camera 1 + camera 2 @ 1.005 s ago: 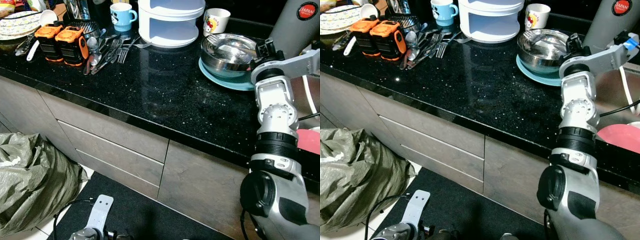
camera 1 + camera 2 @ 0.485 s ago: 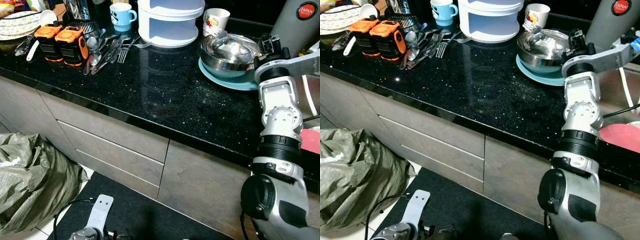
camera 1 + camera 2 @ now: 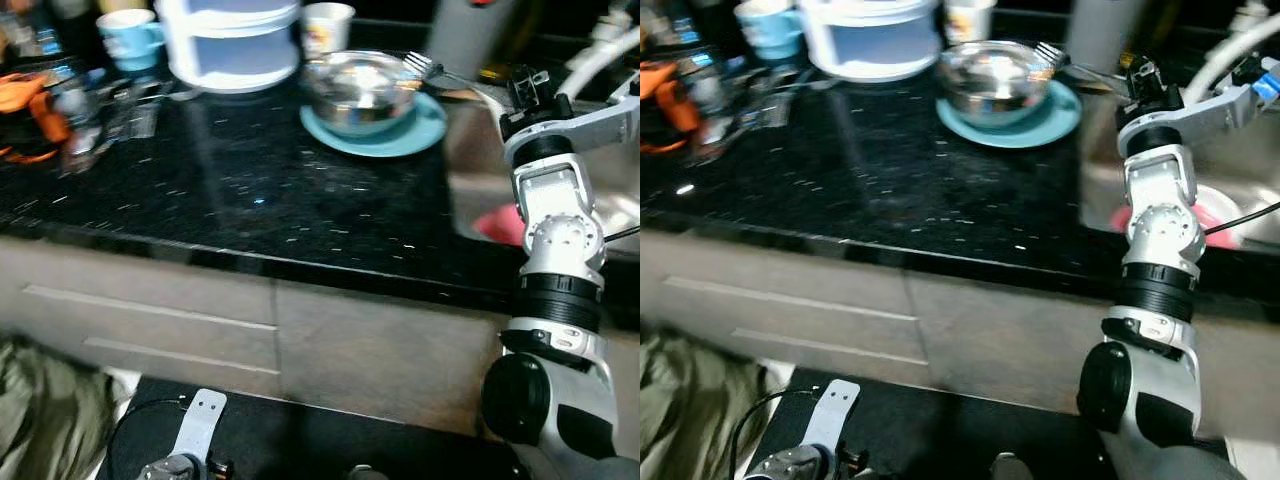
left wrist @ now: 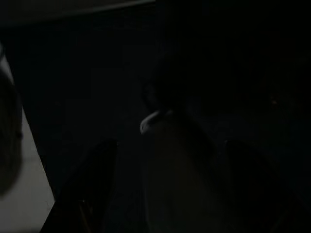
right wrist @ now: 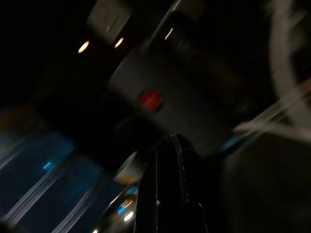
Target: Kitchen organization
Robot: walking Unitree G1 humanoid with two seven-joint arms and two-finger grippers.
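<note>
The head views have swung toward the robot's right since a second ago and blur with the motion: the bowl (image 3: 362, 88) on its teal plate (image 3: 415, 128), which sat near the right edge, now sits at upper centre, the orange packs (image 3: 25, 105) have slid to the far left, and the sink (image 3: 560, 200) with a pink item (image 3: 497, 224) has come into view. That is the camera moving; the things on the black surface (image 3: 250, 200) keep their places.

The one real change is a fork (image 3: 432, 68): half a second ago it lay over the bowl, and now it hangs in the air past the plate's right edge, tines toward the bowl, its handle running to the right end effector (image 3: 1137, 78). The right end effector is raised above the sink's near corner; its fingers are pinched on the fork handle.

The bowl is shiny steel and upright. Behind it stand a white tiered box (image 3: 232, 45), a blue mug (image 3: 130, 38) and a white cup (image 3: 326, 25).

The right wrist view adds black fingers (image 5: 167, 189) pressed together, before a grey flask with a red dot (image 5: 150, 100).

The left wrist view is dark; its end effector (image 4: 167, 160) hangs idle, fingers spread.
</note>
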